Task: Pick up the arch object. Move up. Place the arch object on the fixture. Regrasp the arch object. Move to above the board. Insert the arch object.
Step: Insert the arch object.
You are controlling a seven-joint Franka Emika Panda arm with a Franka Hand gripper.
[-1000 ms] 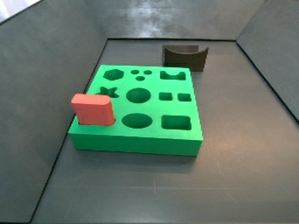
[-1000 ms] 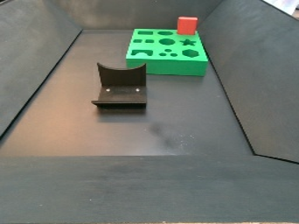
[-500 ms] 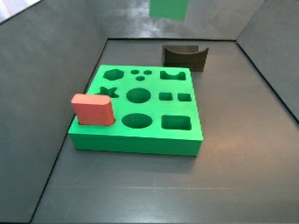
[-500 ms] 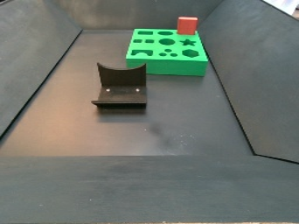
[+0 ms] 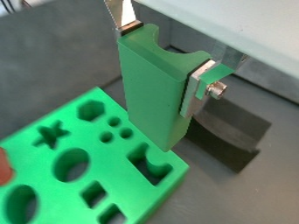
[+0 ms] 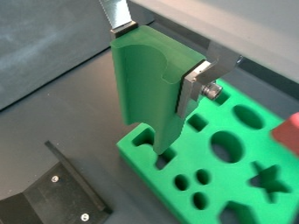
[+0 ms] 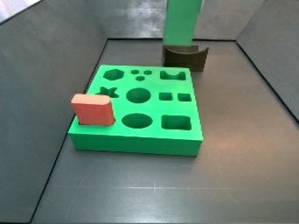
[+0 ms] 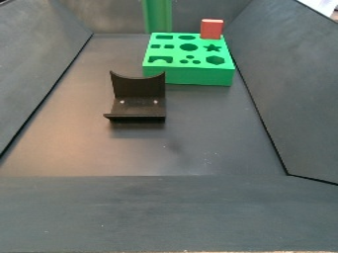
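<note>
My gripper [image 5: 160, 57] is shut on the arch object [image 5: 146, 96], a tall green block with a curved notch at its end, one silver finger [image 5: 121, 17] on each side. It also shows gripped in a wrist view [image 6: 152, 83]. The piece hangs in the air above the far edge of the green board [image 5: 163, 188], close to the dark fixture [image 5: 228, 136]. In both side views the arch object [image 7: 181, 22] [image 8: 158, 15] reaches down from the upper edge; the gripper itself is out of frame there. The board [image 7: 140, 142] [image 8: 185, 77] lies flat on the floor.
A red block [image 7: 91, 109] [image 8: 211, 27] stands on a corner of the board and shows in a wrist view [image 6: 288, 131]. The fixture [image 7: 187, 57] [image 8: 136, 96] stands on the floor beside the board. Dark walls enclose the floor.
The arch object has come down into both side views from above; one second ago it was out of frame, half a second ago only its tip showed.
</note>
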